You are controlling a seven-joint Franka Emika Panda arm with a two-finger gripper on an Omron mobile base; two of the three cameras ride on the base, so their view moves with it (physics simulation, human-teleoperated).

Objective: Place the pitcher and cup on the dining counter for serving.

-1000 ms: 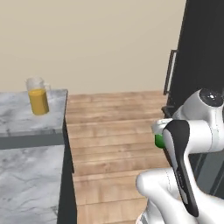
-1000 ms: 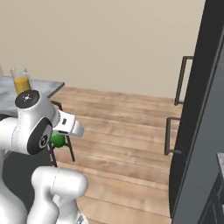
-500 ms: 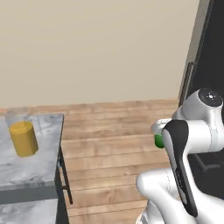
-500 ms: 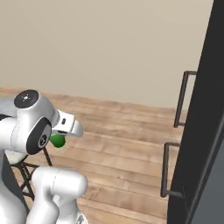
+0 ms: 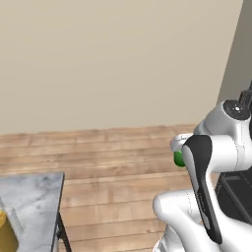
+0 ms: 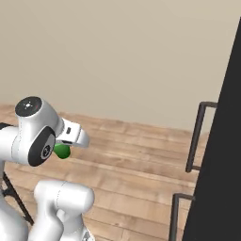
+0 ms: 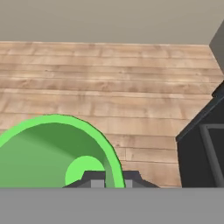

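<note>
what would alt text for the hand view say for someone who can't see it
A bright green cup seen from above fills the lower left, its rim pinched by the shut gripper at the bottom edge. Behind it lie a wooden plank floor, a beige wall and a dark cabinet on the right.

Wood floor (image 5: 113, 162) ahead: open, wide passage up to the beige wall (image 5: 113, 59). Obstacles: dining counter (image 5: 29, 202) corner low on robot's left w/ pitcher (image 5: 6, 236) at its edge; tall dark cabinet (image 6: 221, 155) w/ protruding handles (image 6: 196, 136) close on robot's right. Cup (image 7: 52, 153) rim takes up lower left of hand view; dark cabinet edge (image 7: 201, 148) just beside on its right.
</note>
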